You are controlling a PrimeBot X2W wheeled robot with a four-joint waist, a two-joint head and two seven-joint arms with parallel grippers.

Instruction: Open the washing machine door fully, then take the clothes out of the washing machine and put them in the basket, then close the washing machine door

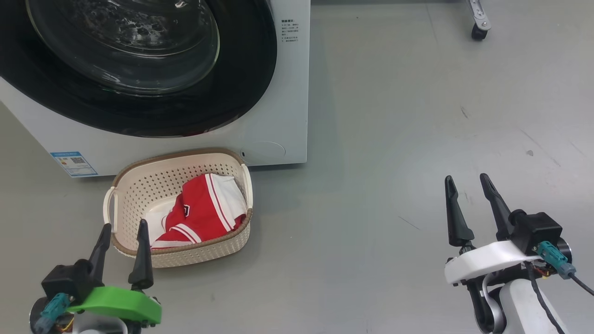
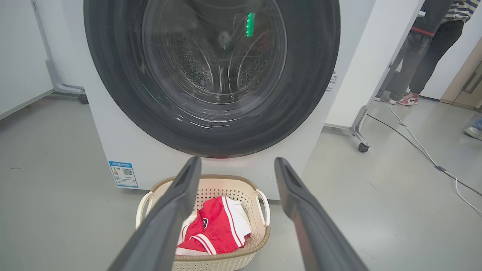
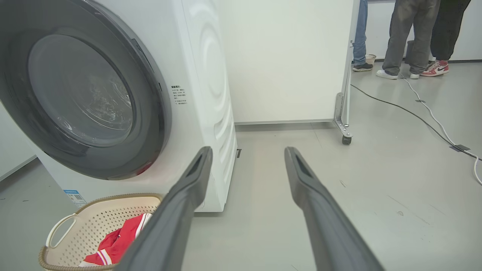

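Observation:
The white washing machine (image 1: pixel 278 116) stands at the top left, its round black-rimmed door (image 1: pixel 139 60) lying flat against the front, shut. On the floor in front sits the cream basket (image 1: pixel 139 185) with red and white clothes (image 1: pixel 204 213) inside. My left gripper (image 1: pixel 123 227) is open at the basket's near left corner, empty. Well to the right, over bare floor, my right gripper (image 1: pixel 466 178) is open and empty. The left wrist view faces the door (image 2: pixel 211 75) and the basket (image 2: pixel 260 233). The right wrist view shows the washing machine (image 3: pixel 203 75) and the basket (image 3: pixel 75 229) at lower left.
A white wheeled partition (image 2: pixel 376 64) stands right of the machine, with a caster (image 1: pixel 478 30) on the floor. Cables (image 3: pixel 433 116) run across the grey floor to the right. People's legs and shoes (image 3: pixel 414 37) are seen beyond the partition.

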